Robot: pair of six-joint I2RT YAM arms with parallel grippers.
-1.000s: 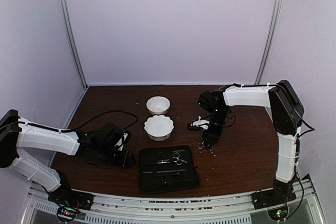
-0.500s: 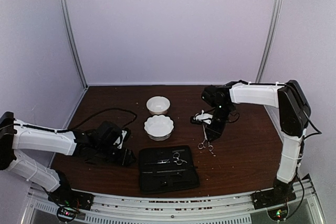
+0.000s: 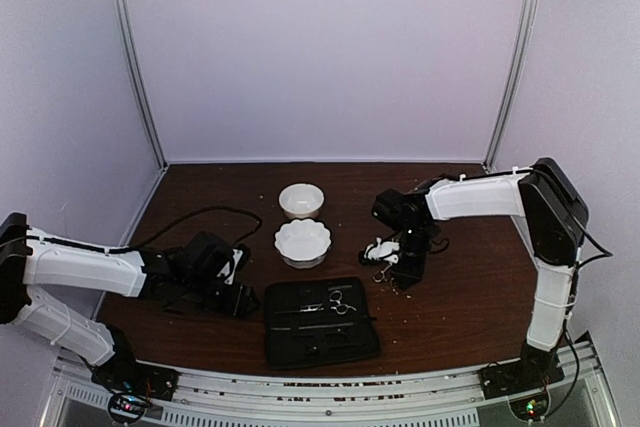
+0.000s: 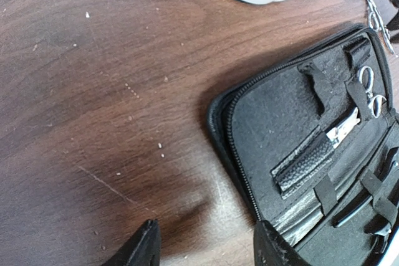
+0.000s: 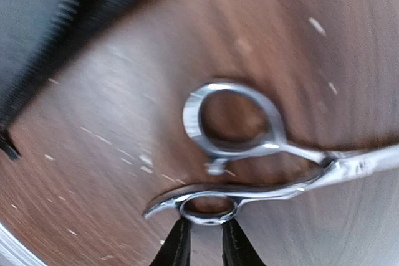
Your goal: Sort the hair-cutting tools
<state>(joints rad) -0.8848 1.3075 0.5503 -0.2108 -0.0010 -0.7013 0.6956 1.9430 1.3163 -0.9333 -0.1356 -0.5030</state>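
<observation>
Scissors (image 5: 262, 190) pinched by the rim of the smaller ring between the tips of the right pincer (image 5: 204, 247), pressed almost together (contact smeared by blur, so judged rather than plainly seen). Gripped at a ring probably for want of any edge to catch on blades lying flat. Larger ring and blades trailing away beyond the tips, low over the table (image 3: 470, 287); touching it or not, impossible to tell. Likely bound for one of two white bowls: scalloped bowl (image 3: 281, 240) close on this pincer's left, round bowl (image 3: 301, 188) farther off, past that one. Nothing standing between the tips and the nearer rim, though some risk of clipping it with the trailing blades on the way over.

Left pincer (image 4: 209, 247) spread wide, gripping nothing, held low over bare wood, seemingly waiting its turn. Just to its right, open black case (image 4: 274, 110), with second scissors (image 4: 344, 130) tucked under a strap and a thin black stick tool (image 4: 355, 209) deeper in. Straps and zip edge in the way there; probably calls for a pull along each tool, not straight up.
</observation>
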